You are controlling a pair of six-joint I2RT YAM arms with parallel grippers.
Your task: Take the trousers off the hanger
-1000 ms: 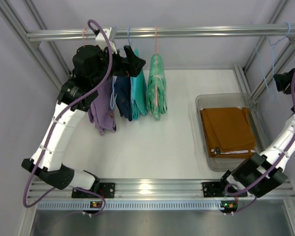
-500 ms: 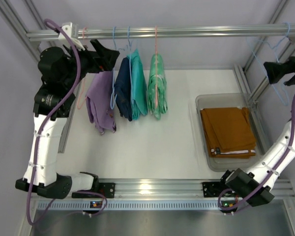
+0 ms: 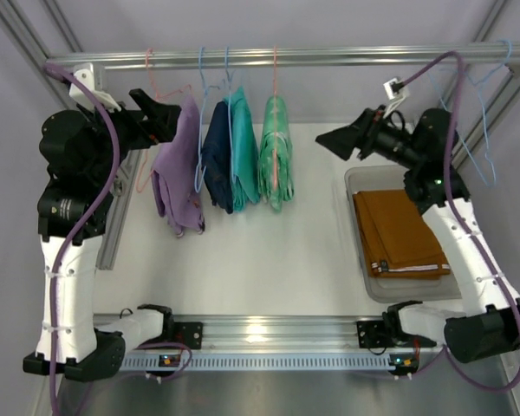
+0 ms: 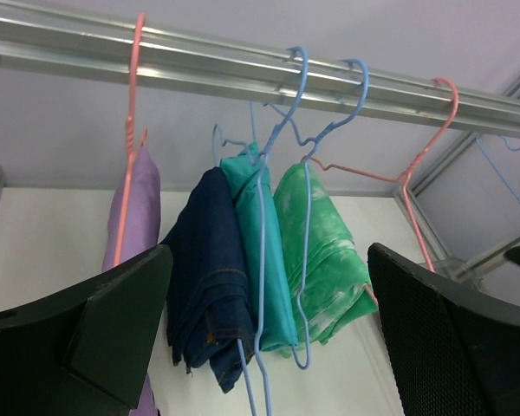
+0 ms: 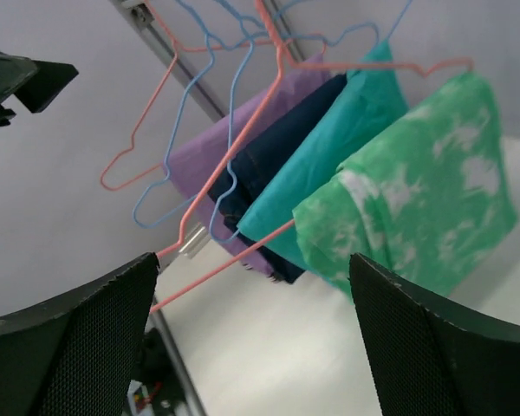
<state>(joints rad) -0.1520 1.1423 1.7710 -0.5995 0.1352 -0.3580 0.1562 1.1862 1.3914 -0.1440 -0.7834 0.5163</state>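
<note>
We have the left arm [image 3: 67, 286] standing near vertical from its base, bent over at the top so the left gripper [image 3: 165, 117] points right. The wrist view shows its jaws spread wide. Our right arm [image 3: 468, 247] leans up and inward from its base, wrist folded so the right gripper [image 3: 331, 139] points left, facing the other one. Its jaws are wide apart too. The two grippers are well apart.

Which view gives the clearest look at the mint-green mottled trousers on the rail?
The right wrist view: the mint-green trousers fill much of the frame, broad face showing. The left wrist view shows them smaller, partly crossed by a blue hanger. The top external view sees them narrow, from above.
</note>
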